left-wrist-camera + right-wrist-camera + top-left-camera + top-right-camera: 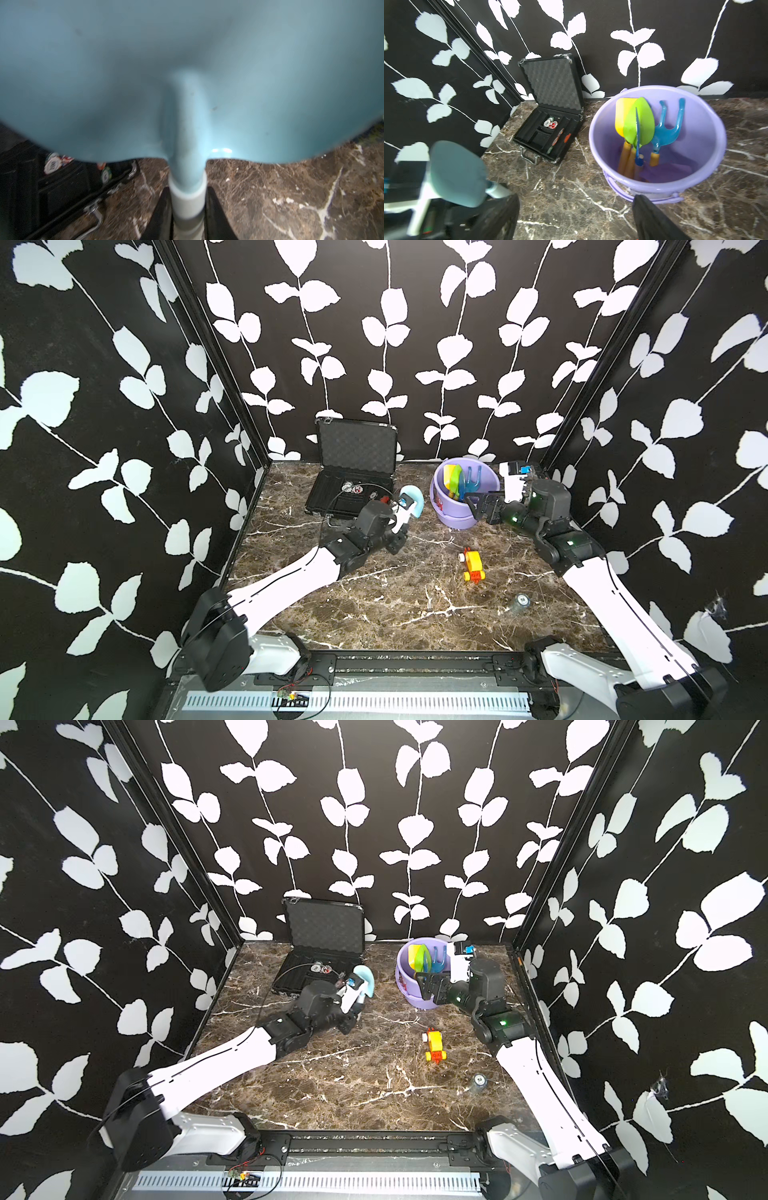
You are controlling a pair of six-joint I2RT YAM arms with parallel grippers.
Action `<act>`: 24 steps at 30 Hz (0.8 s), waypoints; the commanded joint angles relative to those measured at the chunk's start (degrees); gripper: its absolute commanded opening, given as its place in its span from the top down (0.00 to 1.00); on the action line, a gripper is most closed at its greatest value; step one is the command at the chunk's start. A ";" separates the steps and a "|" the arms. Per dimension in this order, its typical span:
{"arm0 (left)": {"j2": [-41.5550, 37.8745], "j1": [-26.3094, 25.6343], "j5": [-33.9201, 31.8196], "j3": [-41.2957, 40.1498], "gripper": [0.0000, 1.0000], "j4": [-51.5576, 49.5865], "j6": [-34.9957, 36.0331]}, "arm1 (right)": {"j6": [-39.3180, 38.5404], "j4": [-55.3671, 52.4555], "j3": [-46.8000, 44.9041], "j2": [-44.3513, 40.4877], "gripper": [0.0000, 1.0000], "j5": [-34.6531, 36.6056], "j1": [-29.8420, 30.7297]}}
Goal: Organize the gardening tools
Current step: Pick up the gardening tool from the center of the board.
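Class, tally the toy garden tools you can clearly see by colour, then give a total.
Yellow shovel: 1
Green shovel: 1
Blue fork and blue thin tool: 2
Light-blue shovel, in the left gripper: 1
Purple shape low in the bucket: unclear, not counted
Total: 5

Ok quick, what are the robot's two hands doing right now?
Left gripper: shut on the light-blue plastic toy shovel.
Right gripper: open, holding nothing.
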 commanded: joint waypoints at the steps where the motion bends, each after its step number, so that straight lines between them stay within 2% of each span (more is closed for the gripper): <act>1: 3.20 -0.51 3.54 1.13 1.00 10.72 1.14 | 1.93 1.49 -0.34 -2.00 0.17 -2.26 -0.18; 9: 11.99 -1.38 6.57 6.05 1.00 16.06 4.39 | 3.07 0.38 1.52 -0.33 0.30 -5.15 -0.14; 16: 16.72 -1.49 8.57 14.67 1.00 9.50 7.01 | 3.02 0.73 4.86 3.49 0.35 -6.58 1.07; 24: 21.33 -1.49 10.40 21.39 1.00 3.79 9.17 | -2.00 -3.87 10.66 7.82 0.38 0.04 4.57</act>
